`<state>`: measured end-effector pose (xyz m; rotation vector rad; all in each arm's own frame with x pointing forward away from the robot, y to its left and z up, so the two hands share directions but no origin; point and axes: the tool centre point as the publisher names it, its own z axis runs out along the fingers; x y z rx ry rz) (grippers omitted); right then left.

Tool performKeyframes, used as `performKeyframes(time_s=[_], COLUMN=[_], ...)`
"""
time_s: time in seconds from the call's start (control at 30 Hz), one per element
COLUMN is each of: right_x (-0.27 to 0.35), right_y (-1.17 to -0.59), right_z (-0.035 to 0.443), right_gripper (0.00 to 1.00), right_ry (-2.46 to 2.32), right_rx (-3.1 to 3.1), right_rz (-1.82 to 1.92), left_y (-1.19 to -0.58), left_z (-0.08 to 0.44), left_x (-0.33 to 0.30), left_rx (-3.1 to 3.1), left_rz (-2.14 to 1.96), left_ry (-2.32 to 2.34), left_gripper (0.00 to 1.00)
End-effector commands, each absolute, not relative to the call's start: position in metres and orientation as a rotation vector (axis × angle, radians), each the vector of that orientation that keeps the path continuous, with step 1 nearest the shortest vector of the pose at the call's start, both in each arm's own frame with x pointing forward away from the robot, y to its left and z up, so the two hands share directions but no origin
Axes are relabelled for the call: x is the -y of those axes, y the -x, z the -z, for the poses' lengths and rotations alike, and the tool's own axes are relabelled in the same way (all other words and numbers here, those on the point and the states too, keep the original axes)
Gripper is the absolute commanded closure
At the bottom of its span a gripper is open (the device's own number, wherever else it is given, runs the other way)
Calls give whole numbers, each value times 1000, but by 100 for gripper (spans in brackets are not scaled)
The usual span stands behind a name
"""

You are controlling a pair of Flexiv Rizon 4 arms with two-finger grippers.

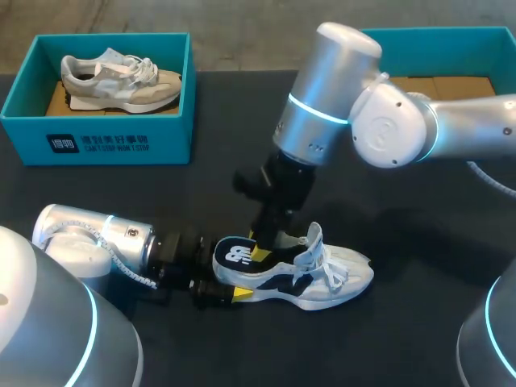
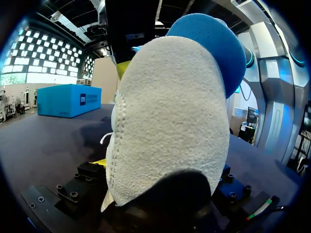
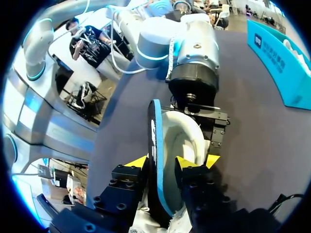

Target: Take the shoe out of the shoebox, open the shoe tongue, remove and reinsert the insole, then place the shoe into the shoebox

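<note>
Left pincer [image 1: 234,268] lies low, level, clamped; right pincer [image 3: 161,162] points down, clamped.

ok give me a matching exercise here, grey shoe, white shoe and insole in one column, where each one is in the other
Things:
1. grey shoe
2. white shoe
3. blue insole

Places:
A. standing between the fingers of the right gripper
B. on the table, heel in the left gripper
C. inside the shoebox

Pairs: 1-C, 2-B, 3-A
</note>
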<state>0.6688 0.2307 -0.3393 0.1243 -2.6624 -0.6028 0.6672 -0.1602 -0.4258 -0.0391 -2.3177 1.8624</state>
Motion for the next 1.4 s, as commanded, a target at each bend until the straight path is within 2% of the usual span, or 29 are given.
performKeyframes(time_s=[0.03,0.13,0.23,0.5,1.07,1.4], right_x=[-236,-237,-237,-237,-234,-234], right_y=[-668,-667,-666,-668,-675,-675], right_z=[345,347,348,333,269,269], right_gripper=[69,74,100,100,100,100], right_ry=[-131,-132,-134,-155,-192,-192], right_rx=[2651,2638,2634,2672,2761,2761], right_rz=[604,615,626,676,1015,1015], left_y=[-669,-669,-669,-669,-669,-669], left_z=[429,429,429,429,429,429], left_x=[160,160,160,160,160,160], left_rx=[2319,2319,2319,2319,2319,2319], left_rz=[-1864,-1864,-1864,-1864,-1864,-1864], left_ry=[37,37,37,37,37,37], left_gripper=[100,100,100,100,100,100])
